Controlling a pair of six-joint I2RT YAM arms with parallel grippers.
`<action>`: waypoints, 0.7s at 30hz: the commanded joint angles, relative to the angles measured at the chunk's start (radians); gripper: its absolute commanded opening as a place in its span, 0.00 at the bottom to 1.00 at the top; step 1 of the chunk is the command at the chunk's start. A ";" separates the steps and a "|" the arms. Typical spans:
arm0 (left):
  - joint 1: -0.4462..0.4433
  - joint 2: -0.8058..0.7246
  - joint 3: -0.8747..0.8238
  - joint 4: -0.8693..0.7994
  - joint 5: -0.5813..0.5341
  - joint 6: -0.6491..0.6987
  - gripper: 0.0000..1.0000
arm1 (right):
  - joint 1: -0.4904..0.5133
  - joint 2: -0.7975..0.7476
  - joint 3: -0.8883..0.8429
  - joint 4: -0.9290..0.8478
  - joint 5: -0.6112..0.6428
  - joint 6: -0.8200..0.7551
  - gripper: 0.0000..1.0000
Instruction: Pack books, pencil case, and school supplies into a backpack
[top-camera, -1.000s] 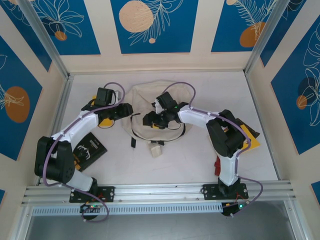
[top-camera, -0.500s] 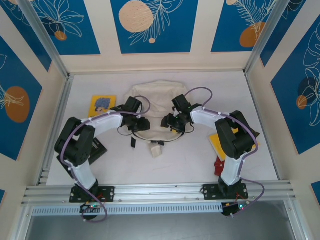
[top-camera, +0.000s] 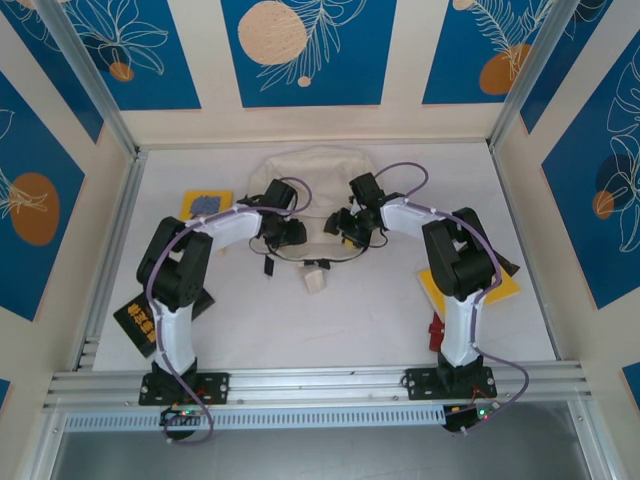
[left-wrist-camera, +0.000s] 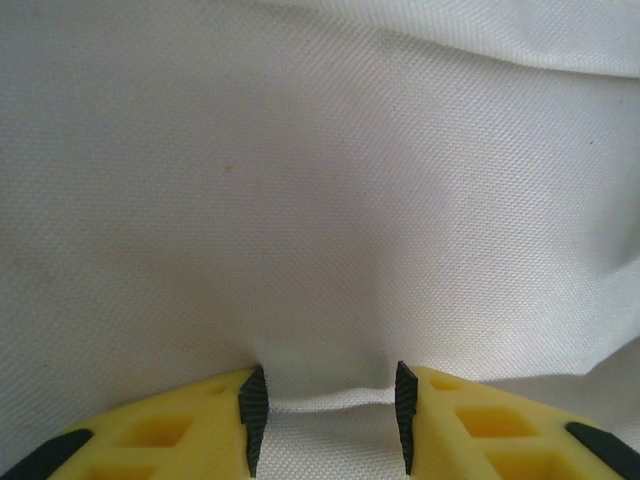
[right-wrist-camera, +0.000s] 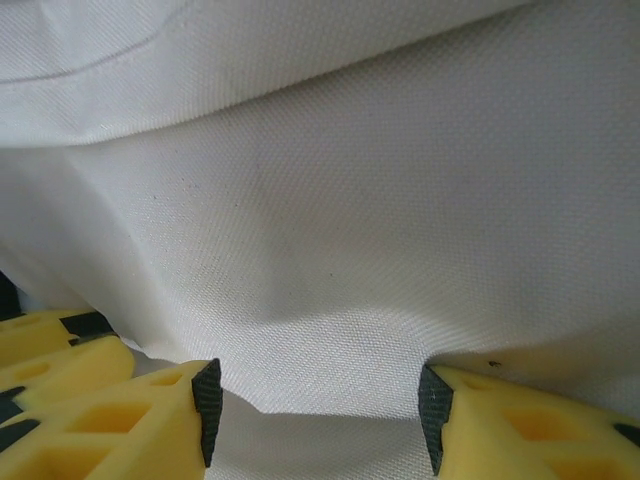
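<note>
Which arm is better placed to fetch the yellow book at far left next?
Left. The yellow book lies just left of the left gripper; the right gripper is across the backpack.

The backpack (left-wrist-camera: 330, 200) is matt cream cloth with a fine, even weave, softly creased. Each end effector's fingers (right-wrist-camera: 120, 410) look like smooth yellow plastic faced with dark ribbed pads (left-wrist-camera: 254, 400). The counter (top-camera: 330, 320) is plain matt white.

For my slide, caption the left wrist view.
Left gripper pressed into the cream backpack fabric, a fold bunched between its partly open yellow fingers.
</note>
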 joint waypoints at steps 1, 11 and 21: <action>0.010 0.100 0.085 -0.094 -0.053 0.068 0.45 | -0.030 0.100 0.060 -0.041 0.028 -0.034 0.58; 0.066 -0.049 0.103 -0.119 -0.017 0.091 0.57 | -0.046 -0.031 0.048 -0.075 -0.018 -0.105 0.73; 0.219 -0.296 -0.174 -0.129 -0.257 0.044 0.81 | -0.006 -0.284 -0.098 -0.079 0.020 -0.115 0.93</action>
